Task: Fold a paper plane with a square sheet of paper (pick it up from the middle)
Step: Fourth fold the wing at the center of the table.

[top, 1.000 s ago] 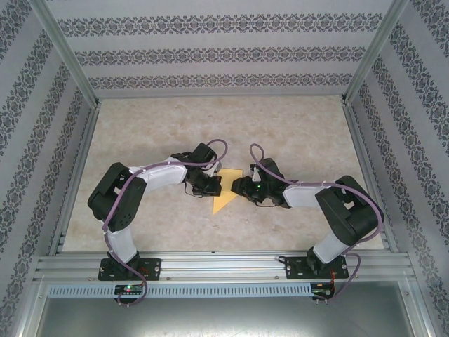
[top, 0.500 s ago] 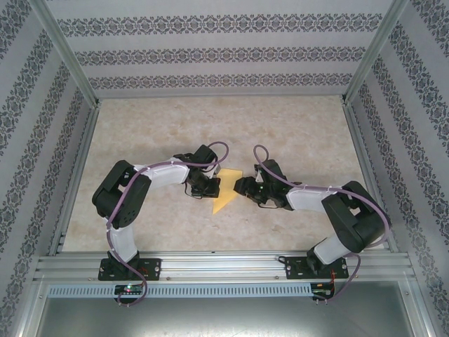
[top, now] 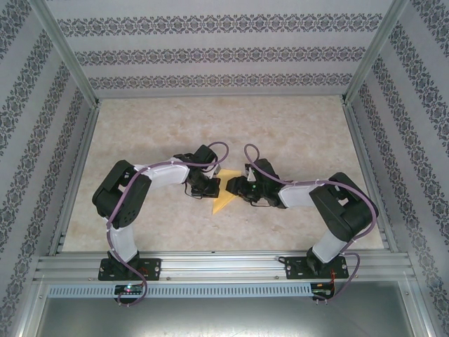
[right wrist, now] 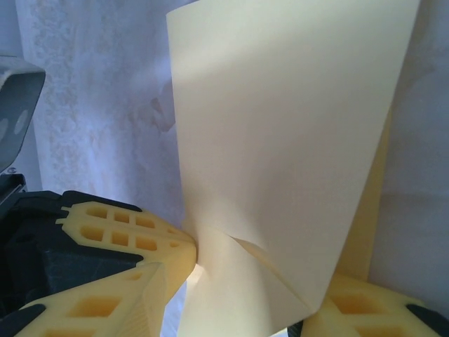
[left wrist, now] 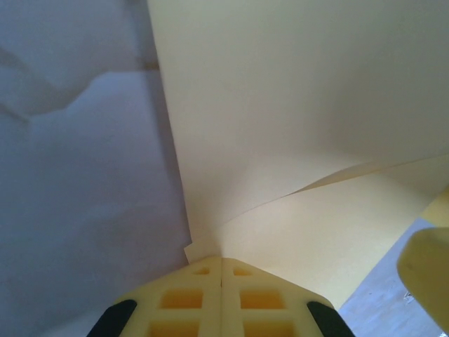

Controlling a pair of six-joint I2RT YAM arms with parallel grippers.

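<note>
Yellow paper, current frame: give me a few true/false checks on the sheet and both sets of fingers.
1. The left fingers are shut on an edge of the thin yellow sheet of paper. True.
2. The right fingers are pressed together with nothing between them. False: the right fingers stand apart, with the sheet rising between them.
3. The sheet is a flat, unfolded square. False: it is folded, its layers curl apart in the left wrist view, and from above it has a pointed outline.
4. In the top view the sheet sits between the two arms' fingers, near the middle of the workspace. True.
</note>
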